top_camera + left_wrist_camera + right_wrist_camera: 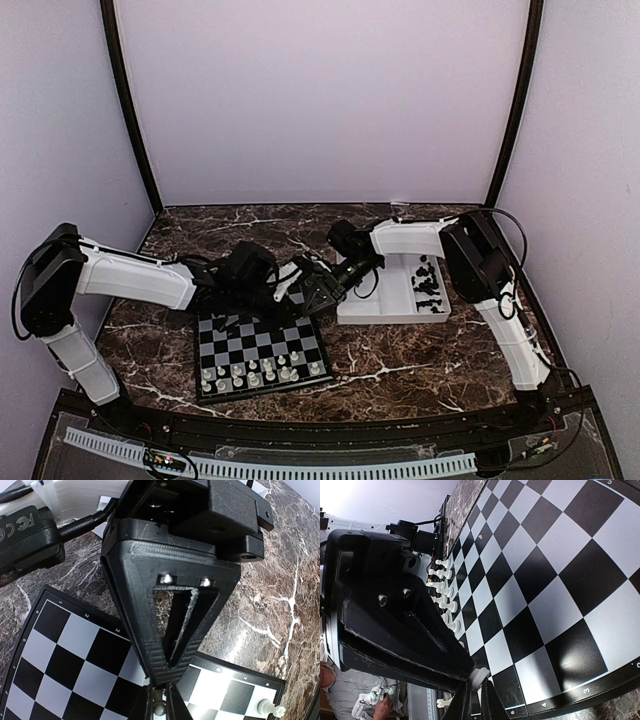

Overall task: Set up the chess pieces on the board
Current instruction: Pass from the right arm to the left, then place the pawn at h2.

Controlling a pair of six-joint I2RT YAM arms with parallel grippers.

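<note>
The left pincer (160, 696) is closest, and its 2 fingers (174, 708) are squeezed on a small white piece (159, 709). The right pincer (476, 686) points at it tip to tip, right up against that same piece. Its fingers are nearly together, but I cannot tell if they hold it. Both meet just over the right edge of the board (250, 340), near its middle. The other white pieces (262, 372) stand in 2 rows on the near side of the board. The black pieces (430, 285) lie in the white tray (380, 305), just right of the board, on the dark marble table (400, 360)
</note>
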